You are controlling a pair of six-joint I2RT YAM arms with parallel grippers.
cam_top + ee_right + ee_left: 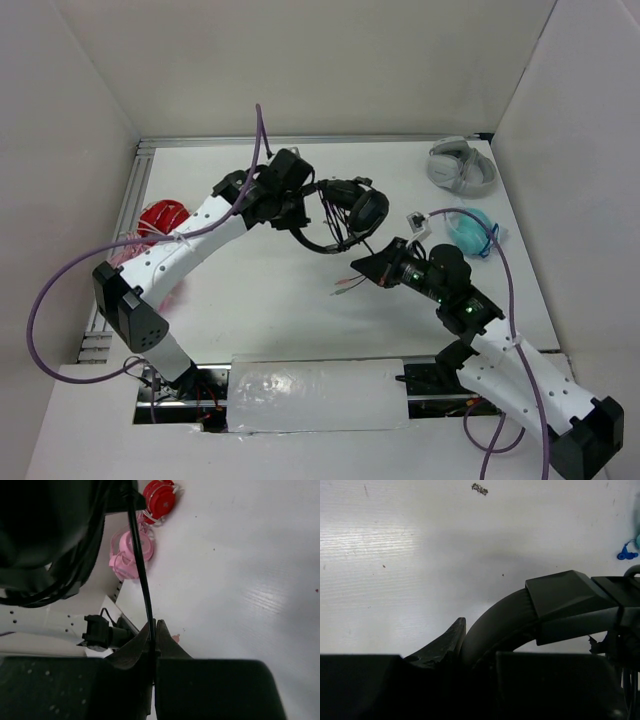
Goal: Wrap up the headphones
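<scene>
Headphones are mid-bench, a bit toward the far side. Left gripper is on their left, clamped on the headband. Right gripper is just near of them, pinching the cable. A corner headset is at far right, with a second headset just near of it. At the left edge there's a third headset, and a fourth headset is beside it on the near side, partly under the left arm.

A flat white matte surface is boxed in by plain off-white panels: a back wall behind its far edge, a left wall and a right wall. A silver metal rail lines the far edge. Soft light leaves a pale sheen, and a few dark specks dot the surface.
</scene>
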